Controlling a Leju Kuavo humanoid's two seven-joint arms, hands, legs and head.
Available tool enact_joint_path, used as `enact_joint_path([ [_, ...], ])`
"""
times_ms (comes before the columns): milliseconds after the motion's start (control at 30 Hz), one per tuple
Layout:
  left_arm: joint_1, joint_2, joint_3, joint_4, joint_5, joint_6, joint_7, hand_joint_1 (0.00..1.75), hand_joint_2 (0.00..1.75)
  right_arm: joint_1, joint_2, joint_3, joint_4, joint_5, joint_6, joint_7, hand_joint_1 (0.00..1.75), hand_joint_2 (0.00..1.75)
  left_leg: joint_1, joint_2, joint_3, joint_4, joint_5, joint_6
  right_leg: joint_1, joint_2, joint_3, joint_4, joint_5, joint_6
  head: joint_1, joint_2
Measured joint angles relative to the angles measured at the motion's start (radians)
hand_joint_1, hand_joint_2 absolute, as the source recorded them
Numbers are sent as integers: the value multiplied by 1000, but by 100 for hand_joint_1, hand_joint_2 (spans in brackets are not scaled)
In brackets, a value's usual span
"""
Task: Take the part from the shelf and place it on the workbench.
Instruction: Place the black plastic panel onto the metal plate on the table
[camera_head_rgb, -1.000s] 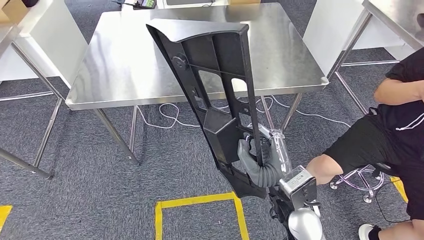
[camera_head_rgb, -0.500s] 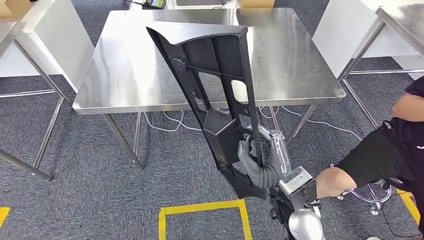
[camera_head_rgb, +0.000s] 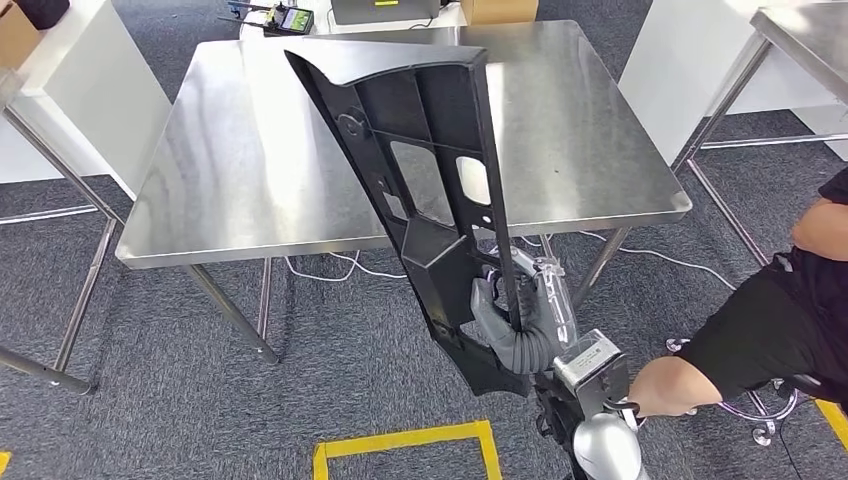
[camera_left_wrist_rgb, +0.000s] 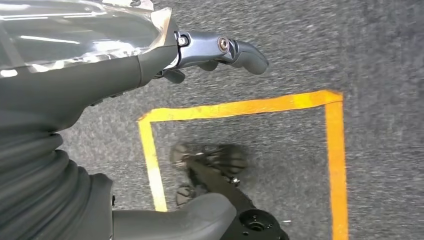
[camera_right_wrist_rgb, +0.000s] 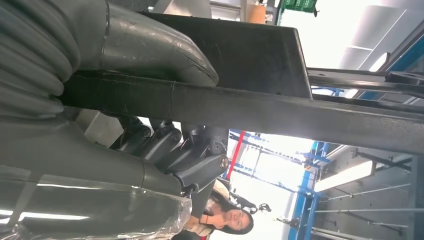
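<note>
Right hand (camera_head_rgb: 515, 325) still clamped round rib of long black part (camera_head_rgb: 420, 190), carried upright, top end leaning over workbench (camera_head_rgb: 250, 150) front edge. Bench looms bigger, nearer than second ago, so robot walking up, not things shifting. Left hand (camera_left_wrist_rgb: 150, 55) hangs over taped floor, fingers loosely spread, holding nothing. Guess: nearly in reach, set-down next.

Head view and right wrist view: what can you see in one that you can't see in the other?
Head view alone: the steel workbench, the yellow tape on the grey carpet, and a seated person's leg.

Right wrist view alone: a person far behind, blue racking and bright lights.

Both: the right robot hand gripping the long black part, seen close up in the wrist view, where the thumb lies on a black bar.
</note>
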Motion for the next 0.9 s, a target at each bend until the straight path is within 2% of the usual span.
enact_joint_path([
  [33,1,0,0,0,0,0,0,0,175,0,0,0,0,0,0,0,175,175,2,2,5,-61,63,0,-2,0,13,-1,-12,5,0,0],
  [67,4,1,0,1,1,1,-1,0,175,1,1,1,1,0,0,0,175,175,2,5,7,-117,109,3,-1,2,27,1,-25,11,-2,0],
  [100,6,2,1,1,2,1,-2,0,175,1,1,2,1,1,0,-1,175,175,0,6,10,-154,138,9,2,3,34,2,-39,18,-3,0],
  [133,10,2,2,2,2,2,-3,0,175,3,1,4,2,1,0,-1,175,175,-2,6,12,-175,152,18,6,4,44,5,-47,27,-4,0],
  [200,13,3,5,2,3,2,-6,0,175,5,1,6,3,2,1,-2,175,175,-5,3,27,-183,145,40,14,5,65,9,-58,44,-3,0],
  [233,13,3,6,2,3,2,-7,0,175,7,1,6,3,2,1,-2,175,175,-4,1,41,-188,148,50,14,4,72,18,-62,49,-2,0],
  [267,12,3,6,1,3,2,-8,0,175,6,1,7,3,2,1,-2,175,175,-4,0,54,-193,147,57,15,3,63,40,-74,49,0,0],
  [300,12,3,7,1,3,2,-9,0,175,5,1,7,2,2,1,-2,175,175,-4,-1,65,-196,145,64,15,2,39,82,-90,46,2,0],
  [333,11,3,8,1,3,2,-10,0,175,5,1,8,3,2,1,-3,175,175,-5,-2,72,-198,139,68,13,1,1,141,-111,41,4,0],
  [400,11,4,12,1,3,2,-10,0,175,7,0,8,3,2,1,-3,175,175,-8,-4,85,-198,124,74,13,0,-92,252,-155,37,8,0],
  [433,12,4,14,1,3,2,-10,0,175,9,0,8,3,2,1,-3,175,175,-11,-6,96,-198,114,75,14,0,-124,272,-165,37,8,0],
  [467,13,4,16,1,4,2,-10,0,175,10,-1,8,3,2,1,-3,175,175,-14,-8,108,-198,104,76,15,0,-141,262,-159,40,9,0],
  [500,14,4,18,1,4,2,-10,0,175,10,-1,8,3,3,1,-3,175,175,-18,-10,124,-198,92,76,17,0,-144,219,-130,44,9,0],
  [567,15,2,20,2,4,2,-11,0,175,10,-1,9,4,4,0,-3,175,175,-23,-14,147,-199,70,74,25,-1,-136,104,-28,47,9,0],
  [600,14,1,21,2,4,2,-11,0,175,10,0,10,5,5,0,-4,175,175,-26,-15,155,-199,60,71,29,-3,-131,63,13,43,10,0],
  [633,14,1,22,2,5,2,-12,0,175,10,0,10,6,6,0,-4,175,175,-28,-17,160,-199,53,67,29,-5,-128,42,42,36,11,0],
  [700,14,0,24,2,5,3,-12,0,175,8,2,11,7,8,0,-4,175,175,-31,-19,166,-191,48,58,22,-5,-115,34,57,24,13,0],
  [767,14,-1,25,2,5,4,-12,0,175,4,6,14,8,10,0,-4,175,175,-29,-15,144,-144,51,50,12,-4,-94,22,58,15,12,0],
  [833,14,-4,25,2,6,5,-12,0,175,0,8,17,9,11,0,-5,175,175,-22,-9,79,-40,30,36,8,-5,-72,14,47,0,12,0],
  [900,15,-5,27,2,6,5,-12,0,175,-4,9,21,11,12,1,-4,175,175,-12,-5,3,60,-20,21,7,-5,-57,13,33,-8,11,0],
])
